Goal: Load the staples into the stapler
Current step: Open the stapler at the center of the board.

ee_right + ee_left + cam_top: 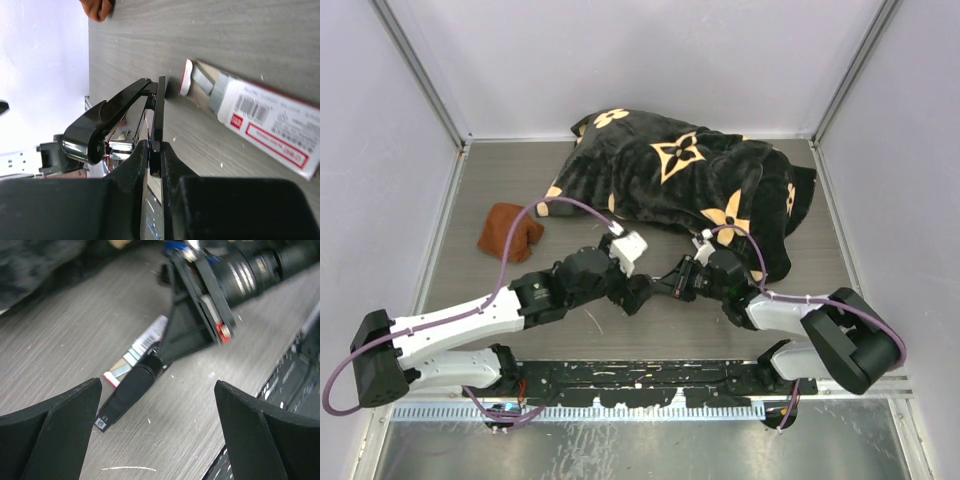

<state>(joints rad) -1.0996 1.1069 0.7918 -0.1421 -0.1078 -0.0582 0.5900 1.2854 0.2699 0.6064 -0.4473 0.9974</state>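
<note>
The right end effector [155, 150] is clenched on a thin black plate of the stapler [107, 125], its two fingers pressed flat against either side of it, and the stapler's glossy black top arm stands swung away from that plate, joined to it only at the far end. The stapler is held up off the grey tabletop [500, 180], about midway between the two arms. The staples [270, 125], a small white box with a red-bordered label and a barcode, lie flat on the tabletop just beside the stapler, not held by either arm; the greyish inner piece [202, 82] sticks partly out of the box's end nearest the stapler's hinge. The left end effector [157, 387] is released, its fingers [55, 425] spread wide, hovering near the stapler and box, which show in the gap between them with nothing gripped. At the back of the tabletop lies a crumpled black blanket [680, 180] with tan flower marks, and a small brown cloth [510, 230] sits to its left
</note>
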